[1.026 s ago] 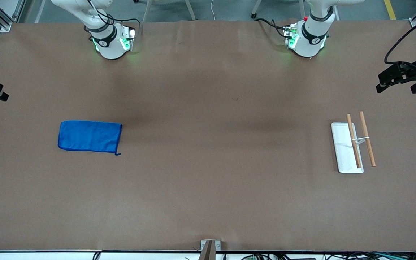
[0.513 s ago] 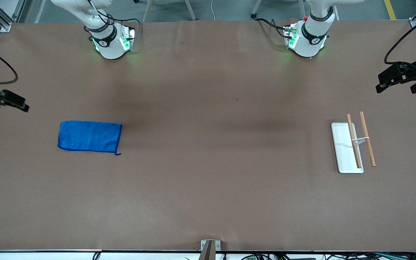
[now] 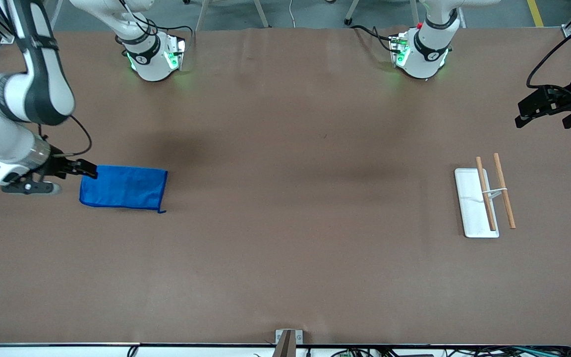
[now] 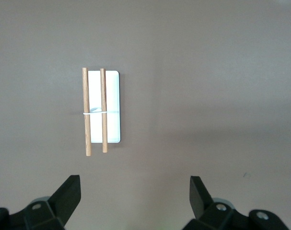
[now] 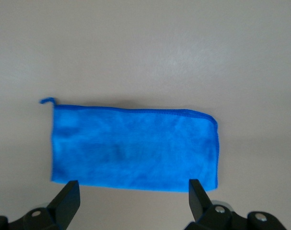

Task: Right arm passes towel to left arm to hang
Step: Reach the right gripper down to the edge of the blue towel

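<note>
Here, in the front view, the right gripper (image 3: 87, 171) hangs at the edge of the towel (image 3: 123, 187), which lies flat on the table (image 3: 285, 258) toward the right arm's end, its loop tag at the corner nearest the camera. The fingers' spacing cannot be read from this view. The left gripper (image 3: 531, 113) waits over the table's edge at the left arm's end, with the rack (image 3: 486, 196), a white base carrying two wooden bars, nearer to the camera than it.

From the left wrist view, the left gripper's fingers (image 4: 66, 196) stand wide apart above bare table, the rack (image 4: 102, 108) in sight and nothing held.

From the right wrist view, the right gripper's fingers (image 5: 68, 199) are also spread wide, straddling the towel's (image 5: 133, 148) long edge. A good grasp probably means dropping straight down and pinching near that edge, leaving cloth free for the handover. Nothing visible blocks the way.
</note>
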You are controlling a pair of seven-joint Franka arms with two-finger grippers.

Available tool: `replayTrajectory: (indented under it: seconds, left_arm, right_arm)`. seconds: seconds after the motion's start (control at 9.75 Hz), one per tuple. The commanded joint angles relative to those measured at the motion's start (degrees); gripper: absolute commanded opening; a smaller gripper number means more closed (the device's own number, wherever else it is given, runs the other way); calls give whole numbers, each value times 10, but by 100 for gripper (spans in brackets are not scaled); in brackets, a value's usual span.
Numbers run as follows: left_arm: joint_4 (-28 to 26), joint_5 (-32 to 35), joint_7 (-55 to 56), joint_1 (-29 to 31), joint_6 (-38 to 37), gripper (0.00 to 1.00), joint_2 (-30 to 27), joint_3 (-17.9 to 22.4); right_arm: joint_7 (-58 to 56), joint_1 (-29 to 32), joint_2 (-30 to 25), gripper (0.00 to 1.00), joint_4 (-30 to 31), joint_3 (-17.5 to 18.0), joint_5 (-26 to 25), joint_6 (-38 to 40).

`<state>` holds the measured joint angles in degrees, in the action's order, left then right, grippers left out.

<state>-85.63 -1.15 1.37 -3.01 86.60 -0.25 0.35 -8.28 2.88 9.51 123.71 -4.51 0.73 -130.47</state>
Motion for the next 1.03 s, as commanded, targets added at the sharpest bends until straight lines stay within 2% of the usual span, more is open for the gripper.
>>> replayTrajectory:
  seconds: [0.0, 0.1, 0.41, 0.72, 0.82, 0.92]
  left_arm:
    - [-11, 12, 4, -2, 0, 100, 5, -2]
    - [-12, 12, 4, -3, 0, 100, 4, -2]
    - [-11, 12, 4, -5, 0, 100, 5, -3]
    - [-11, 12, 3, -5, 0, 100, 5, -3]
    - [-11, 12, 2, -5, 0, 100, 5, -3]
    - [-12, 11, 2, -5, 0, 100, 5, -3]
  right_arm:
    - [-22, 11, 65, 100, 40, 3, -6, -115]
    - [-44, 14, 95, 100, 47, 3, -6, -163]
    - [-55, 20, 132, 100, 79, 3, -6, -263]
    - [-55, 20, 134, 100, 88, 3, -6, -267]
    - [-54, 20, 134, 90, 90, 3, -6, -267]
    - [-55, 20, 134, 66, 92, 3, -6, -265]
